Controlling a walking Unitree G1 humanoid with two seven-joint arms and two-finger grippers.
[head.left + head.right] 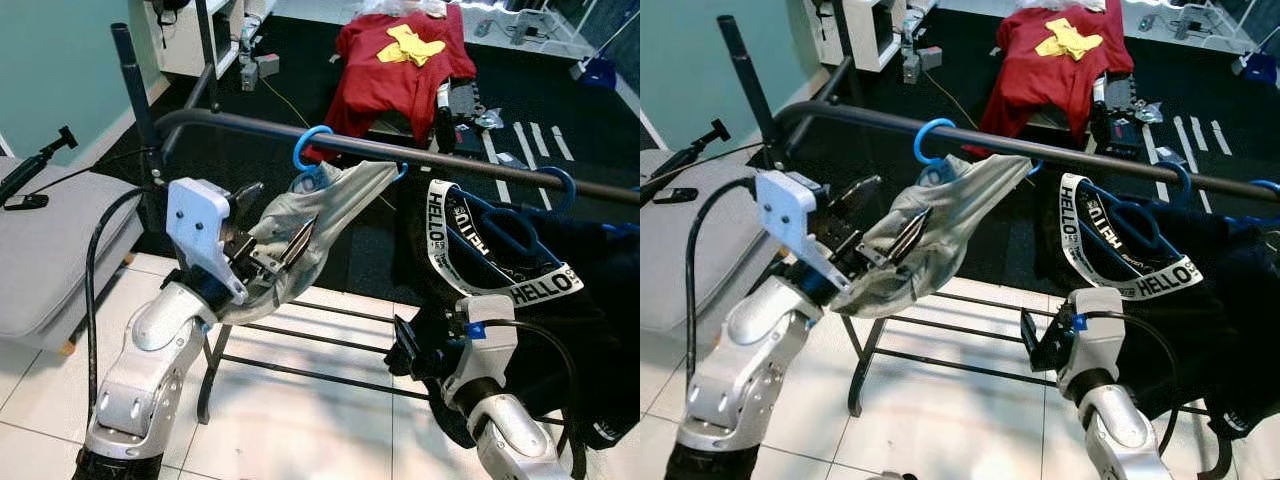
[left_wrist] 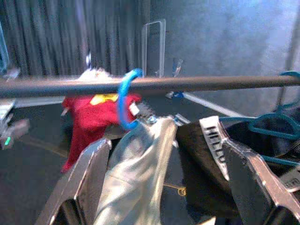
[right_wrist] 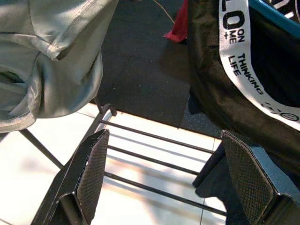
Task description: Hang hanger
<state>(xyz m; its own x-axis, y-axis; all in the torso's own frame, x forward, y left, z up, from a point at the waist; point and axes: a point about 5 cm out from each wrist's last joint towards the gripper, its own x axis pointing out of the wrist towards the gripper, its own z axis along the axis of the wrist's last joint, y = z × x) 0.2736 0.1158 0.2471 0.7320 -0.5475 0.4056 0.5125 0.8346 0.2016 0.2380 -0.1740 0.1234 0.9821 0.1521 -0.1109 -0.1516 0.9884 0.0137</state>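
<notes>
Hanger point(image 1: 312, 148) in light blue hooks over the dark rail point(image 1: 420, 155) of the clothes rack near the upper centre of the left eye view, carrying a grey garment point(image 1: 305, 235) that droops down and to the left. The left gripper point(image 1: 275, 245) sits at centre left, against the lower part of that grey cloth; in the left wrist view its jaws stand apart with the cloth hanging between them, so they are not clamped on it. Further right on the same rail hangs a second blue hanger point(image 1: 520, 225) with a black garment point(image 1: 560, 300) whose white band reads HELLO. The right gripper point(image 1: 405, 350) is in the lower right, beside the black garment's lower edge, its jaws wide apart. A red shirt point(image 1: 395, 60) lies at the top centre, draped over a raised object on the dark floor mat point(image 1: 300, 60).
</notes>
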